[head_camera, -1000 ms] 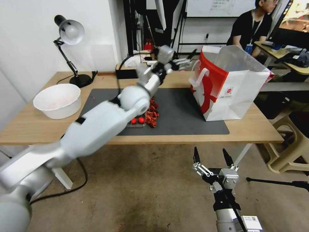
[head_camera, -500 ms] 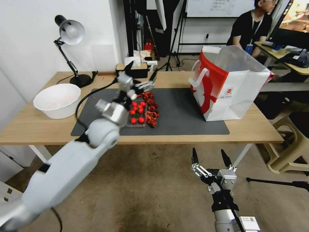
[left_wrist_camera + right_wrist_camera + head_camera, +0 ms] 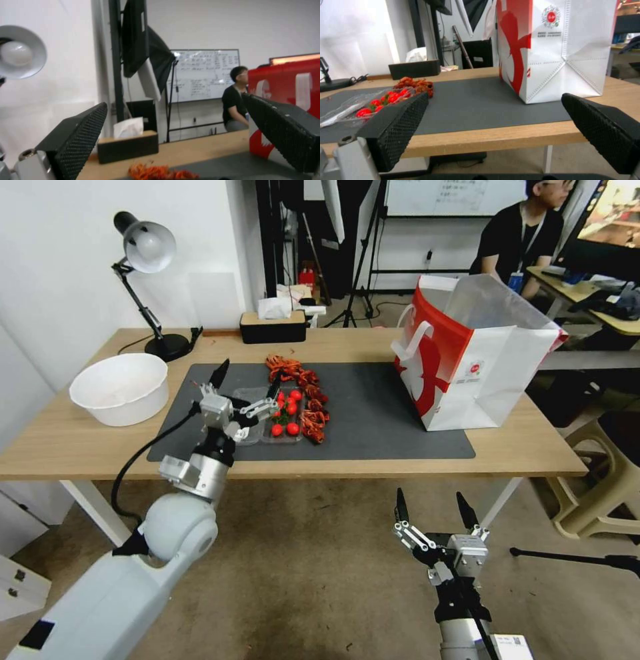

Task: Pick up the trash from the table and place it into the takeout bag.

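Two tools are up, both spread and empty. From the head view, my left tool (image 3: 243, 393) hangs over the dark mat's near edge, much higher than the clear plastic tray of red cherry tomatoes and reddish scraps (image 3: 287, 417), whose litter runs toward the surface's (image 3: 80, 447) far edge. The white-and-red paper takeout bag (image 3: 477, 360) stands near the right end. Left wrist view: fingers wide. Right wrist view: my right tool (image 3: 493, 132) waits in front of the near edge, farther off.

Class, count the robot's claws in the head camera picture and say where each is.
2. The left claw, open, is above the dark mat and higher than the tray of red fruit. The right claw, open, hangs in front of the table.
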